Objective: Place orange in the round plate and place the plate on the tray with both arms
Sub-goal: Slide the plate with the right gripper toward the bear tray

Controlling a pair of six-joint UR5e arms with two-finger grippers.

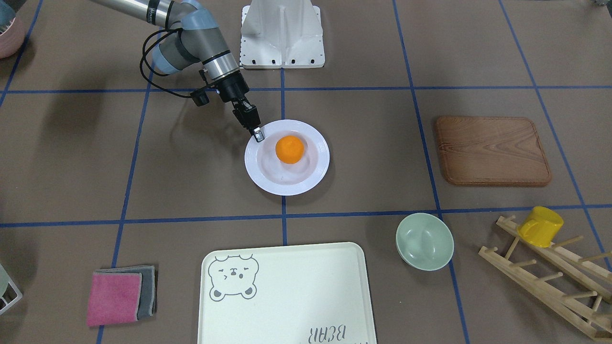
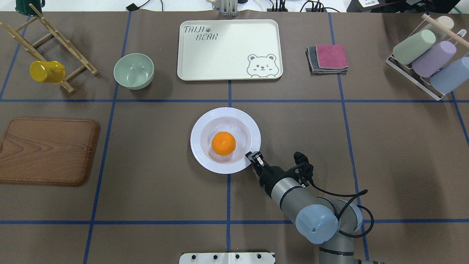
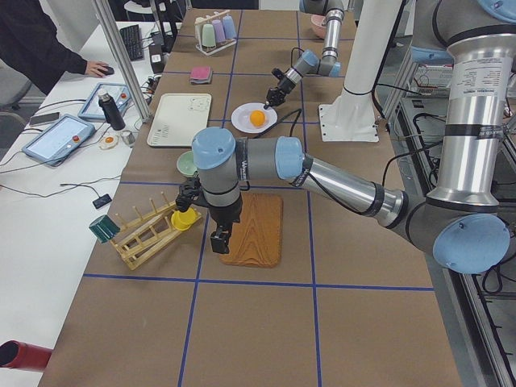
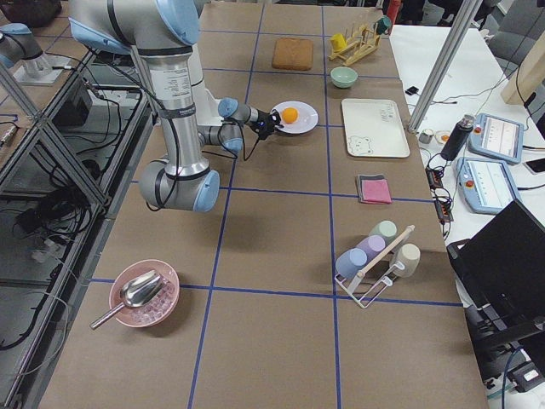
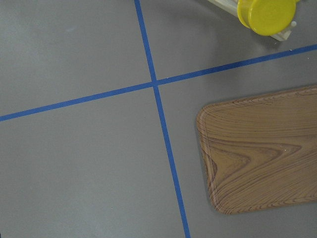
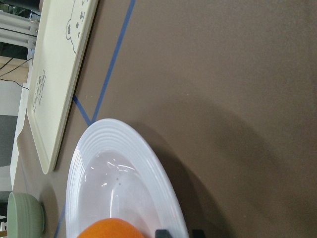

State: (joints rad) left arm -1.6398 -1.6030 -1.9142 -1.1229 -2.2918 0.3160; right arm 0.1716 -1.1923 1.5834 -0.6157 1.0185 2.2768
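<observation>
Two dark tips, the jaws of the right arm (image 2: 315, 216), show at the bottom edge of the right wrist view. One is over the ridged rim of the plate (image 2: 205, 161) and one is over the table (image 2: 146, 183) just beside it, so they straddle the rim's edge. I cannot tell whether they pinch it or stand slightly spread. In the overhead view this hold is on the plate's lower right rim. The plate sits mid-frame with the orange (image 2: 223, 143) loose in its well. The plate looks glazed, stiff and breakable, likely slick under a pinch and heavy enough to droop from one edge. A second hold on the bare rim opposite, at its upper left, seems wise. The orange is round and free to roll, so the plate should stay level. The tray (image 2: 227, 47) lies at top centre, well apart, past a blue line. The left arm (image 3: 322, 173) hangs over the wooden board (image 3: 254, 230) mid-frame in the side view, and its jaws are wide open.
</observation>
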